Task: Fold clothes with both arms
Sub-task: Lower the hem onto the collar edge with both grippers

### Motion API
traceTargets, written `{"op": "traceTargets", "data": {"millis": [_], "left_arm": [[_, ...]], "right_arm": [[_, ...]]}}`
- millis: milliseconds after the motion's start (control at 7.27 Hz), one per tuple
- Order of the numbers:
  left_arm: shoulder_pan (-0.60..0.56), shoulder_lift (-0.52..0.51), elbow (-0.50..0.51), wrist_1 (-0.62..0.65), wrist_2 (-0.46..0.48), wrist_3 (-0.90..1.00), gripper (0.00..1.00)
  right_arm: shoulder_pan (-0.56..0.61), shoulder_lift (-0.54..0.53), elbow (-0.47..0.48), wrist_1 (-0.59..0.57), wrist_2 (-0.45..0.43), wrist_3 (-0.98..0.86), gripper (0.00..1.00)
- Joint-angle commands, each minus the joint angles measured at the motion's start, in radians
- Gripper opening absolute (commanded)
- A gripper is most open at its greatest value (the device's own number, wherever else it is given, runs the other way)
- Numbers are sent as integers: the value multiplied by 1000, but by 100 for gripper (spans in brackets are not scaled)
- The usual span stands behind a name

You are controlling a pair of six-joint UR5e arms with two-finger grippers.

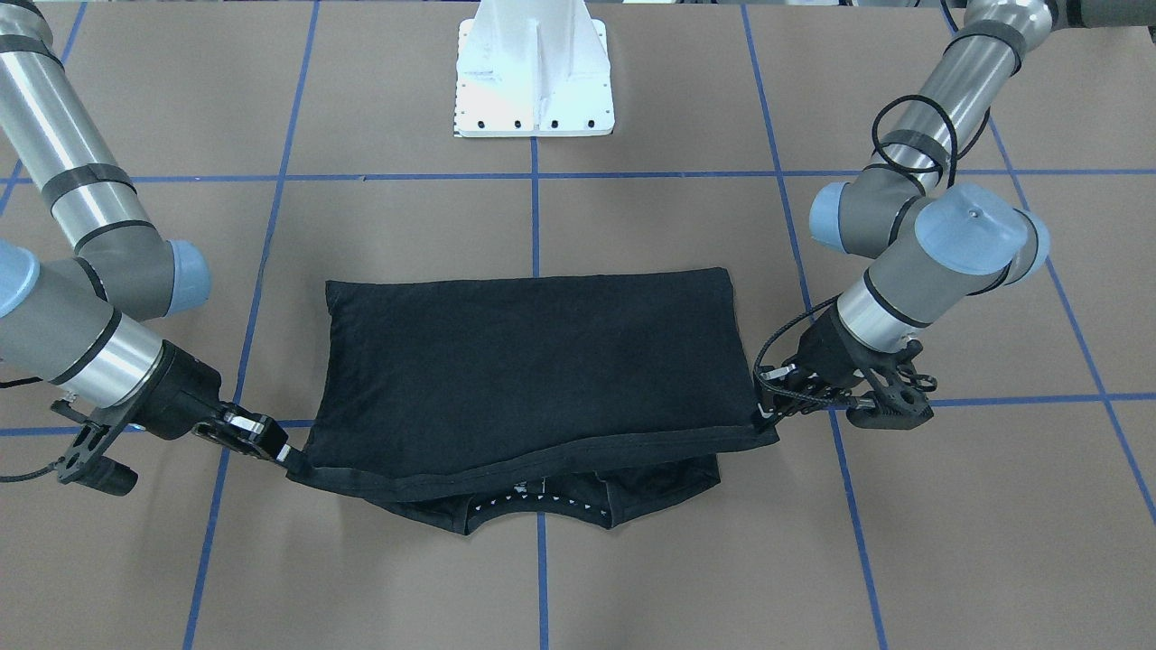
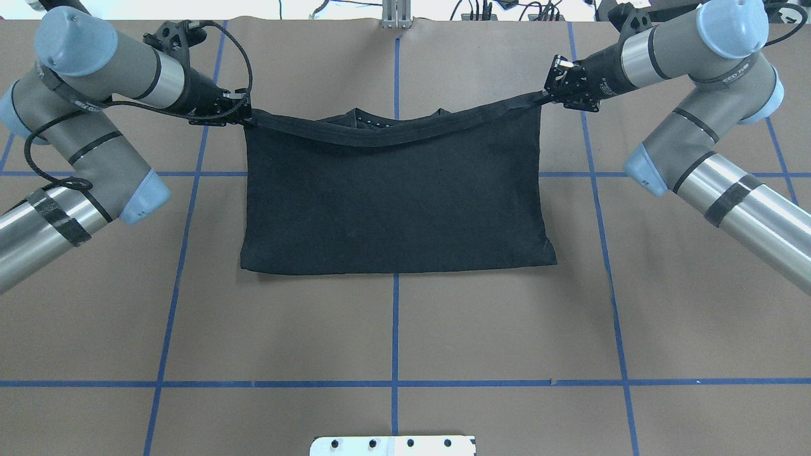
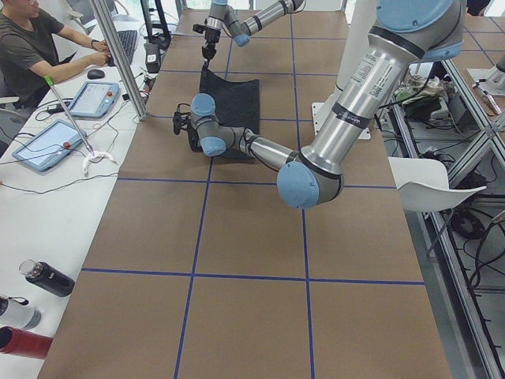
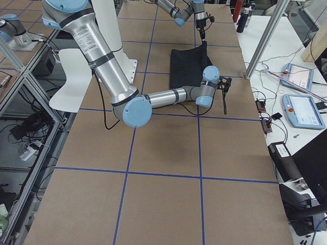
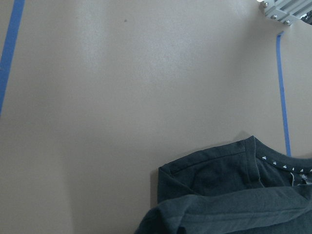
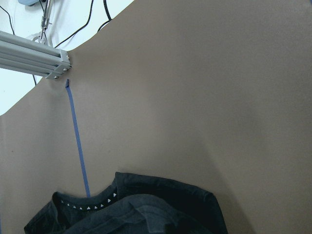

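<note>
The T-shirt was pretty much doubled over already near the table's far edge, its hem clamped at both ends by the left gripper and right gripper just above the collar, so laying down, letting go and probably more folds were left.

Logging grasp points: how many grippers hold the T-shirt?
2. The left gripper pinches one end of the lifted hem of the T-shirt, the right gripper the other end. None hidden.

Left end effector and right clamped
</note>
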Motion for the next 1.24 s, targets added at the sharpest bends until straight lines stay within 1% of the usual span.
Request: {"op": "traceTargets", "data": {"millis": [0,138,413,550,1101], "left_arm": [[13,4,25,0,43,0,0],[11,5,28,0,45,3,0],[11,5,71,-20,45,6,0],[13,5,77,-39,46,5,0],[13,-16,77,-40,45,-6,0]], "right_arm": [[-2,-5,-2,0,-6,0,0],[3,-8,-2,-14,-4,0,0],[9,-32,-2,-14,-6,-6,0],[10,-37,-2,-14,-6,-9,0],[13,-46,0,-11,-4,-9,0]]}}
